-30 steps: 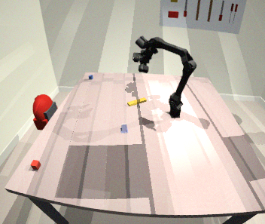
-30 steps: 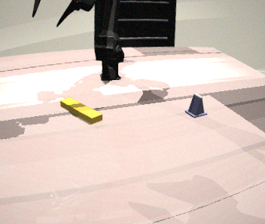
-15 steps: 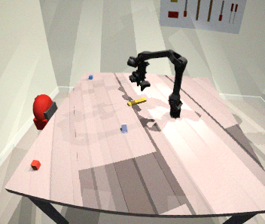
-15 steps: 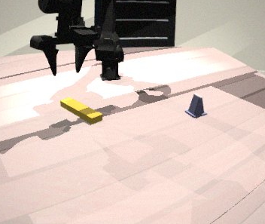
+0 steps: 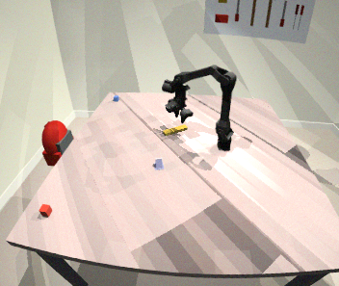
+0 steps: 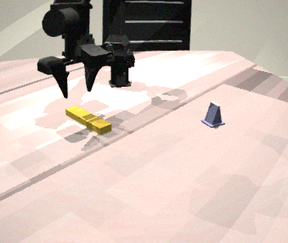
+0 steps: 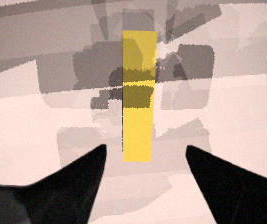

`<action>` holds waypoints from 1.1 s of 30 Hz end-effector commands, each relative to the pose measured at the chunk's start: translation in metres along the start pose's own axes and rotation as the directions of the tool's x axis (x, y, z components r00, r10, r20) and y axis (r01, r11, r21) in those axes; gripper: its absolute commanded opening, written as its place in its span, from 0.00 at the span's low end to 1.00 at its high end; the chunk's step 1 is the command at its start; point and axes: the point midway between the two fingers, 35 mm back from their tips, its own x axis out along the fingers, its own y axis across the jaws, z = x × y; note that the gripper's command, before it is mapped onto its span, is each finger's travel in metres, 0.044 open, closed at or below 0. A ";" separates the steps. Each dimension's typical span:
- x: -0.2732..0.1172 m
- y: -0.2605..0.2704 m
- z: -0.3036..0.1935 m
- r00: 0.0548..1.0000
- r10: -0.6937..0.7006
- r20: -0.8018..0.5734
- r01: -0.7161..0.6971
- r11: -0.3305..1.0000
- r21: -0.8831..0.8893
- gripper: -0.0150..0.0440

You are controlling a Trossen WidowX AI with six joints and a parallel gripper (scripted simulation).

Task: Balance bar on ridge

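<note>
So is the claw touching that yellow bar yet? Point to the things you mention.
Apart. The exterior view shows the tips of the claw (image 5: 180, 117) (image 6: 78, 94) (image 7: 146, 147) up above the yellow bar (image 5: 175, 130) (image 6: 87, 119) (image 7: 137, 127), with table visible between them and it.

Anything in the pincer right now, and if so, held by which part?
Nothing is held: the pincer is open above the bar.
</note>
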 end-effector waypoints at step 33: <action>0.056 0.005 -0.001 1.000 0.017 -0.003 -0.017 1.000 -0.006 0.79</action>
